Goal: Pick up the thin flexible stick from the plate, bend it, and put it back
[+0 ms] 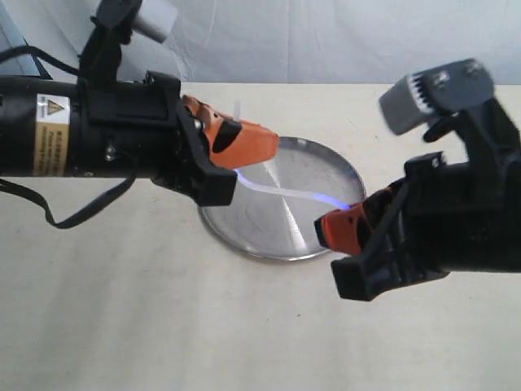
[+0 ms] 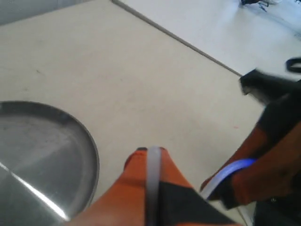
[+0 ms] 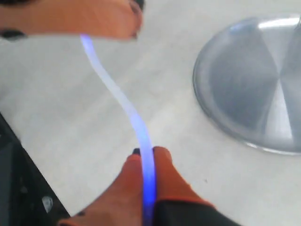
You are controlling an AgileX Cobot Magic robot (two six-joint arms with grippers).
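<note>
The thin flexible stick [image 1: 281, 192] is a white translucent strip with a blue glow, held in the air above the plate [image 1: 281, 232] and curved in a shallow S. My left gripper [image 1: 259, 145] is shut on one end of it; that end shows as a pale band between the orange fingers [image 2: 153, 162]. My right gripper [image 1: 328, 225] is shut on the other end, with the stick [image 3: 123, 101] running out from between its fingertips [image 3: 147, 153] toward the left gripper's orange finger [image 3: 94, 19]. The round steel plate [image 2: 42, 155] [image 3: 254, 80] lies bare on the table.
A cream table top [image 1: 146, 309] spreads round the plate. A white cloth backdrop [image 1: 326, 37] hangs behind it. The left arm's black body [image 1: 89, 122] and cable [image 1: 57, 216] lie over the left side, and the right arm's body [image 1: 456, 212] over the right.
</note>
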